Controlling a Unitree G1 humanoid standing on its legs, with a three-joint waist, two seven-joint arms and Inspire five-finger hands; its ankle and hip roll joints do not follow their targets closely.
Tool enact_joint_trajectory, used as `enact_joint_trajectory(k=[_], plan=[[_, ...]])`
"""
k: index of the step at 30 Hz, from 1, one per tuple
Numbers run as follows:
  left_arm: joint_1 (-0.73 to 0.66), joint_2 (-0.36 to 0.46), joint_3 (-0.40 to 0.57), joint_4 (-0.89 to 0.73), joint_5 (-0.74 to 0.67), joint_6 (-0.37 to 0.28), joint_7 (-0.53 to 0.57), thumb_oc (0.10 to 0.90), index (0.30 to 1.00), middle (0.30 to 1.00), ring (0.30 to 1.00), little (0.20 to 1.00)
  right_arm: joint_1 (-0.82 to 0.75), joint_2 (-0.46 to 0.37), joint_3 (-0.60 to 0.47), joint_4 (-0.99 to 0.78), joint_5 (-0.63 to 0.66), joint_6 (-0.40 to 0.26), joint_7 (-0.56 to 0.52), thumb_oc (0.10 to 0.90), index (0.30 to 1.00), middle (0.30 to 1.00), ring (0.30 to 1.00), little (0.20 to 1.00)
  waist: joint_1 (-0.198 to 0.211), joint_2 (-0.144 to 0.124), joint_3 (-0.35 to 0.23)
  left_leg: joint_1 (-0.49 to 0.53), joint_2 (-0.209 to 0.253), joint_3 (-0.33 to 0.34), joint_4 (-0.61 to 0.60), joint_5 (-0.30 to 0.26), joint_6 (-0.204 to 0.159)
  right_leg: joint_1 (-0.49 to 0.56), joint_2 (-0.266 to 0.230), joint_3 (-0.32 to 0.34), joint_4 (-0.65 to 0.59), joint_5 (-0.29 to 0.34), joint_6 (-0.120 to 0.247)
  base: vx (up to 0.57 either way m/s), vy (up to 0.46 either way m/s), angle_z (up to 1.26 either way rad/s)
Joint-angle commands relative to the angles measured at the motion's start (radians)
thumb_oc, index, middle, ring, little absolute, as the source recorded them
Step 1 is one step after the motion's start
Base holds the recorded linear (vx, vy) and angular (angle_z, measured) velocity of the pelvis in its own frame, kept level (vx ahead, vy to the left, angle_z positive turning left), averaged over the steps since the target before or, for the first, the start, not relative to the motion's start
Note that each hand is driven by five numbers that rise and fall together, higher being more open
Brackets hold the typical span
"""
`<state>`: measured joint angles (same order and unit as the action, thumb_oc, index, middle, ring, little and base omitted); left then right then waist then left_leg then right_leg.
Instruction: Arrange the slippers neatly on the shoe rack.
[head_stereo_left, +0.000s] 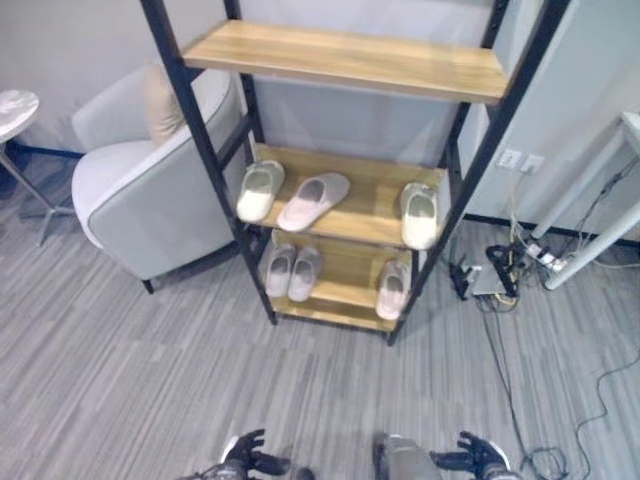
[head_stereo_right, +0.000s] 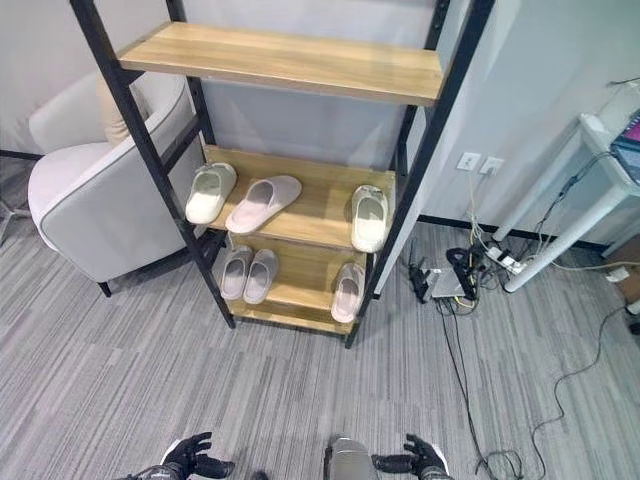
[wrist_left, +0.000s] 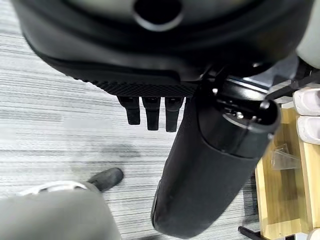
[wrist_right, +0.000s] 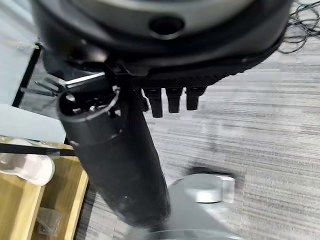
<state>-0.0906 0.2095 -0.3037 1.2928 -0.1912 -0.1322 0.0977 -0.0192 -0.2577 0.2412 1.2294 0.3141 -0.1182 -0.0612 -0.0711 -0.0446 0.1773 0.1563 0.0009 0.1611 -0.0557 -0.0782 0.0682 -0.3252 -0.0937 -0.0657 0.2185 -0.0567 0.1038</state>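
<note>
The shoe rack (head_stereo_left: 350, 60) stands ahead, far from both hands. Three slippers (head_stereo_left: 314, 201) lie on its middle shelf, the left two angled, and three more slippers (head_stereo_left: 292, 271) on the bottom shelf. The left hand (head_stereo_left: 248, 457) and right hand (head_stereo_left: 470, 455) hang low, fingers loosely spread, holding nothing. An armchair (head_stereo_left: 140, 190) sits left of the rack.

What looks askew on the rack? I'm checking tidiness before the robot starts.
On the middle shelf, the centre slipper lies angled, unlike its neighbour. The right-hand slipper there and the one on the shelf below sit alone, apart from the others.
</note>
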Motion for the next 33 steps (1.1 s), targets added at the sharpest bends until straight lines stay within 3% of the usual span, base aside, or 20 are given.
enact_joint_trajectory(k=[1, 3, 6, 8, 10, 12, 15, 18, 22, 26, 27, 29, 33], plan=[[-0.012, -0.038, -0.002, -0.01, 0.019, -0.041, -0.014, 0.8, 0.9, 0.9, 0.9, 0.9, 0.005, -0.016, 0.002, 0.014, -0.027, -0.008, 0.001, 0.8, 0.9, 0.9, 0.9, 0.9, -0.015, 0.002, 0.01, 0.003, -0.081, -0.107, 0.143, -0.148, -0.036, 0.122, 0.006, -0.031, -0.095, 0.106, 0.041, 0.27, -0.086, 0.87], [-0.009, -0.045, -0.013, -0.001, 0.033, -0.041, -0.017, 0.8, 0.9, 0.9, 0.9, 0.9, 0.024, -0.017, -0.008, 0.013, -0.016, -0.013, 0.004, 0.8, 0.9, 0.9, 0.9, 0.9, -0.031, 0.005, 0.0, -0.007, -0.078, -0.12, 0.199, -0.127, -0.069, 0.152, 0.02, -0.003, -0.106, 0.107, 0.024, 0.25, -0.066, 0.75], [-0.014, -0.043, -0.02, -0.001, 0.049, -0.039, -0.02, 0.8, 0.9, 0.9, 0.9, 0.9, 0.04, -0.023, -0.018, 0.017, 0.008, -0.017, 0.001, 0.8, 0.9, 0.9, 0.9, 0.9, -0.026, -0.004, 0.004, -0.103, -0.044, -0.09, 0.41, -0.015, -0.143, 0.222, 0.022, 0.0, -0.134, 0.095, -0.016, 0.14, -0.069, 0.26], [-0.025, -0.038, -0.021, -0.007, 0.041, -0.035, -0.015, 0.8, 0.9, 0.9, 0.9, 0.9, 0.033, -0.022, -0.011, 0.023, 0.016, -0.014, -0.005, 0.8, 0.9, 0.9, 0.9, 0.9, -0.016, -0.017, 0.013, -0.175, -0.02, -0.078, 0.513, -0.001, -0.153, 0.257, 0.021, 0.002, -0.156, 0.077, -0.038, 0.09, -0.052, -0.17], [-0.031, -0.037, -0.022, -0.007, 0.038, -0.034, -0.013, 0.8, 0.9, 0.9, 0.9, 0.9, 0.033, -0.021, -0.009, 0.03, 0.026, -0.015, -0.004, 0.8, 0.9, 0.9, 0.9, 0.9, -0.011, -0.019, 0.008, -0.196, 0.025, -0.055, 0.464, -0.019, -0.143, 0.283, 0.014, -0.002, -0.172, 0.059, -0.037, 0.15, 0.024, -0.1], [-0.026, -0.036, -0.027, -0.01, 0.039, -0.036, -0.007, 0.8, 0.9, 0.9, 0.9, 0.9, 0.033, -0.024, -0.006, 0.027, 0.028, -0.02, -0.005, 0.8, 0.9, 0.9, 0.9, 0.9, 0.007, -0.021, 0.008, -0.2, 0.042, -0.075, 0.378, -0.045, -0.134, 0.308, 0.015, 0.009, -0.187, 0.047, -0.028, 0.21, 0.092, 0.12], [-0.021, -0.039, -0.033, -0.007, 0.028, -0.043, -0.001, 0.8, 0.9, 0.9, 0.9, 0.9, 0.029, -0.032, 0.0, 0.021, 0.017, -0.024, -0.013, 0.8, 0.9, 0.9, 0.9, 0.9, 0.028, -0.006, 0.011, -0.213, 0.092, -0.151, 0.213, 0.013, -0.157, 0.339, 0.021, 0.039, -0.214, 0.028, -0.015, 0.19, 0.154, -0.19], [-0.015, -0.042, -0.032, -0.008, 0.004, -0.053, 0.007, 0.8, 0.9, 0.9, 0.9, 0.9, 0.02, -0.039, 0.002, 0.019, 0.007, -0.026, -0.02, 0.8, 0.9, 0.9, 0.9, 0.9, 0.05, 0.01, 0.014, -0.243, 0.124, -0.238, 0.15, 0.073, -0.176, 0.359, 0.021, 0.074, -0.218, 0.008, -0.005, 0.16, 0.158, -0.51], [-0.002, -0.037, -0.019, 0.002, 0.008, -0.05, 0.001, 0.8, 0.9, 0.9, 0.9, 0.9, 0.003, -0.035, 0.0, 0.019, -0.008, -0.019, -0.013, 0.8, 0.9, 0.9, 0.9, 0.9, 0.059, 0.02, 0.011, -0.236, 0.104, -0.208, 0.15, 0.056, -0.166, 0.351, -0.014, 0.116, -0.174, -0.006, 0.018, 0.12, 0.236, -0.78], [-0.003, -0.014, -0.014, 0.005, 0.035, -0.047, -0.005, 0.8, 0.9, 0.9, 0.9, 0.9, -0.017, -0.019, 0.005, 0.002, -0.018, -0.014, 0.002, 0.8, 0.9, 0.9, 0.9, 0.9, 0.059, 0.021, 0.018, -0.214, 0.076, -0.145, 0.137, 0.028, -0.133, 0.295, -0.059, 0.143, -0.087, 0.006, 0.056, 0.03, 0.211, -0.61], [-0.008, -0.007, -0.009, 0.003, 0.034, -0.048, 0.0, 0.8, 0.9, 0.9, 0.9, 0.9, -0.028, -0.012, 0.008, -0.001, -0.017, -0.014, 0.003, 0.8, 0.9, 0.9, 0.9, 0.9, 0.062, 0.023, 0.026, -0.207, 0.071, -0.124, 0.136, 0.021, -0.122, 0.262, -0.067, 0.136, -0.048, 0.014, 0.065, -0.03, 0.173, -0.49], [-0.015, 0.004, -0.001, -0.005, 0.02, -0.049, 0.001, 0.8, 0.9, 0.9, 0.9, 0.9, -0.036, -0.004, 0.015, -0.01, -0.022, -0.017, 0.003, 0.8, 0.9, 0.9, 0.9, 0.9, 0.07, 0.031, 0.031, -0.198, 0.067, -0.095, 0.131, 0.015, -0.113, 0.229, -0.088, 0.056, -0.004, 0.027, 0.071, -0.02, 0.159, -0.6], [-0.005, 0.014, 0.011, -0.015, 0.015, -0.049, -0.007, 0.8, 0.9, 0.9, 0.9, 0.9, -0.03, -0.003, 0.018, -0.01, -0.028, -0.022, 0.004, 0.8, 0.9, 0.9, 0.9, 0.9, 0.064, 0.035, 0.022, -0.173, 0.048, -0.071, 0.115, 0.009, -0.093, 0.229, -0.052, -0.014, 0.019, 0.016, 0.054, 0.04, 0.116, -0.47]])
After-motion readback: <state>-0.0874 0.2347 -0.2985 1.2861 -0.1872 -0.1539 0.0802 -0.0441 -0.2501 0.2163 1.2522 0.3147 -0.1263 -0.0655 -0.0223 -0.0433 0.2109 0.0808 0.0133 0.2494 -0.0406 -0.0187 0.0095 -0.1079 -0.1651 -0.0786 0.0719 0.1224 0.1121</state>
